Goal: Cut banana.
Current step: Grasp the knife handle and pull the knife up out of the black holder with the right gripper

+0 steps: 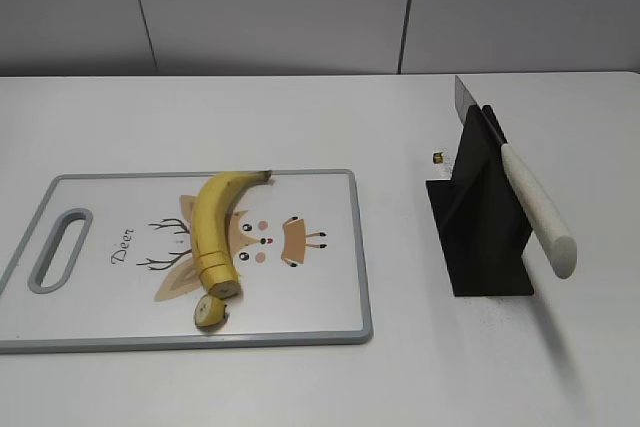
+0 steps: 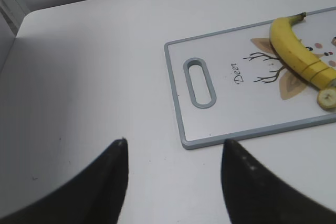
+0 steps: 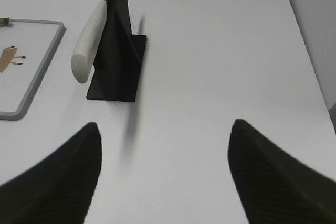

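Left claw [image 2: 173, 182]: open, nothing between its two dark fingers, positioned above bare white surface [image 2: 94, 77] just short of the cutting board's near edge. In this left wrist view the cutting board [image 2: 210, 124] lies flat, its slot handle [image 2: 200, 83] nearest the claw. The banana [image 2: 296, 51] lies on the board's printed deer graphic, dark stem pointing away. Its other end is cut flat, with slice lines across the peel. A small severed end piece [image 2: 327, 98] lies just beside the cut end.

Right claw [image 3: 165, 177]: open and empty, its fingers spread wide above the surface. In the right wrist view a black knife stand [image 3: 118, 51] sits ahead of the claw. A knife with a white handle [image 3: 88, 43] rests in the stand, handle angled toward the camera. A corner of the cutting board shows at left.

Exterior view: neither claw visible. The banana [image 1: 215, 227] lies near the board's centre, the end piece [image 1: 211, 311] close to the board's near edge. The stand [image 1: 478, 217] is to the right of the board, apart from it. The knife blade [image 1: 470, 102] projects above the stand
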